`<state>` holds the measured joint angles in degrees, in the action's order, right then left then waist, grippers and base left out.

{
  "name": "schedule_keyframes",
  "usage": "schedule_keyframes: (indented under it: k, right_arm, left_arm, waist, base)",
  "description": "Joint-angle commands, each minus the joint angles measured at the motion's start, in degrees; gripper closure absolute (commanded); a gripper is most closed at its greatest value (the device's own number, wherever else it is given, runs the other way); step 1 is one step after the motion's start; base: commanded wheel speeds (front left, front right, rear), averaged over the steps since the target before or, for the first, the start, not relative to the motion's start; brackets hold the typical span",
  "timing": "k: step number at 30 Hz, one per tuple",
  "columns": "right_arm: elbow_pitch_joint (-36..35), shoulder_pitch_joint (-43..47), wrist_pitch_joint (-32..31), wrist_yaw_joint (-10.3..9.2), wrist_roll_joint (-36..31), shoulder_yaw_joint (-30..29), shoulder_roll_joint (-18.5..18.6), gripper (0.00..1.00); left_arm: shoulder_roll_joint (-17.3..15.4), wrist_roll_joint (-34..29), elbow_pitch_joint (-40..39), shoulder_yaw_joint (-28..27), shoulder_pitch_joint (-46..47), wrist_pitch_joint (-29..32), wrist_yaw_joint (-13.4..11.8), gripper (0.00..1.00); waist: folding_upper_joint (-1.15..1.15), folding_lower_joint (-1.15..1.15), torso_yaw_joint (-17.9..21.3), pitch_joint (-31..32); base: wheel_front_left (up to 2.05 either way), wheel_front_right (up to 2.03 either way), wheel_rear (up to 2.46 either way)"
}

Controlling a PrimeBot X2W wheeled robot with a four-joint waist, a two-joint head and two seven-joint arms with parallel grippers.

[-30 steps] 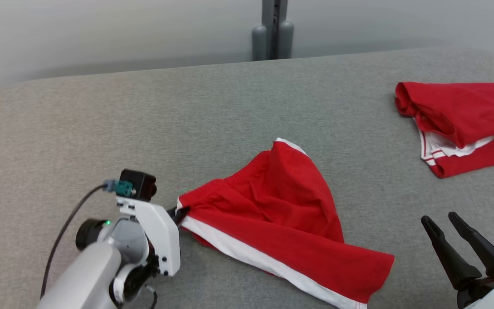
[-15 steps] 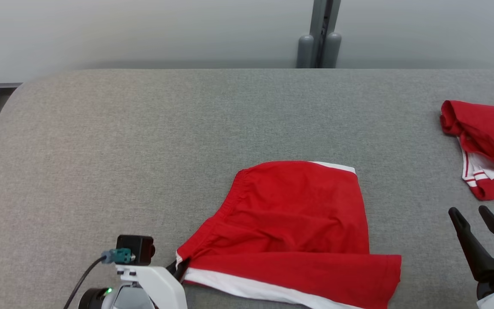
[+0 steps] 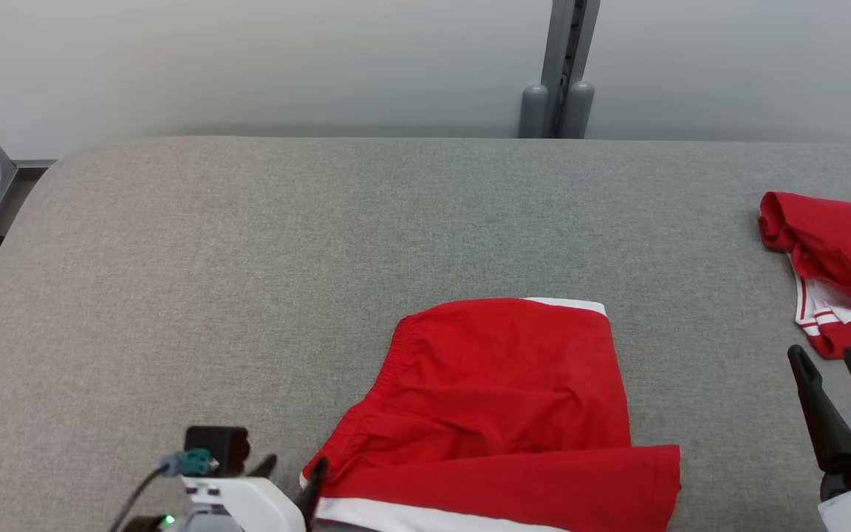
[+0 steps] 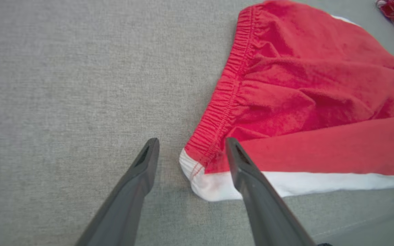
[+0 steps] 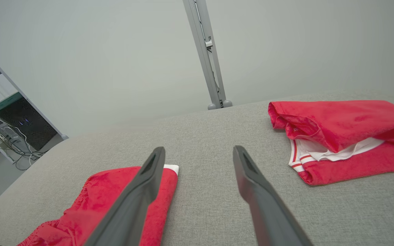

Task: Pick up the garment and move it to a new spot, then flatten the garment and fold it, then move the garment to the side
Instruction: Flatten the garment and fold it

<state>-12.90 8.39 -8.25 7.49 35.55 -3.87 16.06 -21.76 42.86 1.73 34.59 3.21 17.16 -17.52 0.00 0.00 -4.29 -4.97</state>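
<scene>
Now: red shorts (image 3: 499, 391) lie on grey table (image 3: 248, 258), nearer than grey post (image 3: 558, 111), wrinkled, lower flap lapped over. Left gripper (image 4: 192, 140) jaws spread astride waistband corner, clamping nothing. Right gripper (image 3: 826, 352) spread, empty, right of post. Relocation looks done; flattening next: needs grips on opposite edges, outward pull.

No text, label, brand, number or sign can be read in any view.
</scene>
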Motion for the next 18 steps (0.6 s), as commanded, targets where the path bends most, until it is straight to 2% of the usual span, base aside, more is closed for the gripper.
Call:
schedule_keyframes:
  k: [1, 4, 8, 18]
  right_arm:
    - [-0.1, -0.8, 0.6, 0.02, -0.4, -0.3, -0.2, 0.0]
    - [-0.2, -1.1, 1.6, 0.02, -1.5, -0.2, -1.0, 0.0]
    - [-0.6, -2.1, 3.3, 0.02, -2.9, -0.1, -2.0, 0.0]
    - [-2.5, -3.1, 8.2, 0.02, -5.7, 2.0, -2.7, 0.0]
  left_arm:
    - [-0.7, -0.4, -0.5, -0.7, 1.1, -0.5, -0.3, 0.0]
    - [-2.1, -1.4, -2.0, -2.7, 2.1, -3.0, -0.7, 0.0]
    - [-3.1, -2.9, -3.9, -5.1, 3.8, -8.2, 0.3, 0.0]
    - [-3.0, -6.5, -5.2, -10.1, 4.7, -24.7, 1.9, 0.0]
  waist:
    - [0.0, 0.0, 0.1, 0.1]
    - [0.0, 0.0, 0.5, 0.2]
    - [0.0, 0.0, 1.1, 0.6]
    - [0.0, 0.0, 3.3, 4.5]
  base:
    - [0.0, 0.0, 0.0]
    - [0.0, 0.0, 0.0]
    - [0.0, 0.0, 0.0]
    - [0.0, 0.0, 0.0]
